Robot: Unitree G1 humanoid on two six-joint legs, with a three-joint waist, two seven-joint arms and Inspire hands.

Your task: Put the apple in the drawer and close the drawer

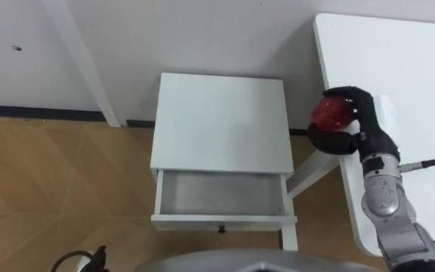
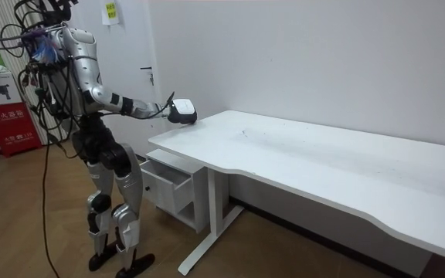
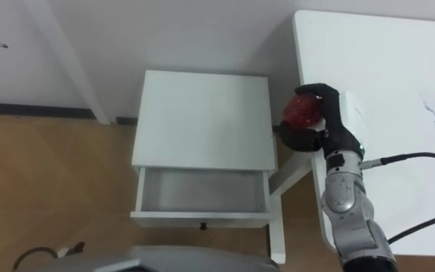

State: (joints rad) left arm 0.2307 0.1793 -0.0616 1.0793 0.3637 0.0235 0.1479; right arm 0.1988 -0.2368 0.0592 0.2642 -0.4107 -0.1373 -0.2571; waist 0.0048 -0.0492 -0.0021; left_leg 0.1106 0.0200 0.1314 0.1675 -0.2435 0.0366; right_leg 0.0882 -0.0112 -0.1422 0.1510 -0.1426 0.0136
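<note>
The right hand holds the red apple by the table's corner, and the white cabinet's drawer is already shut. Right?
No: the drawer is pulled open, not shut, as the left eye view shows. The rest holds: the right hand grips the red apple by the corner of the table, beside the white cabinet.

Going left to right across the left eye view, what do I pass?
White slanted post → white bedside cabinet with its drawer open → red apple held in the right hand → white table.
</note>
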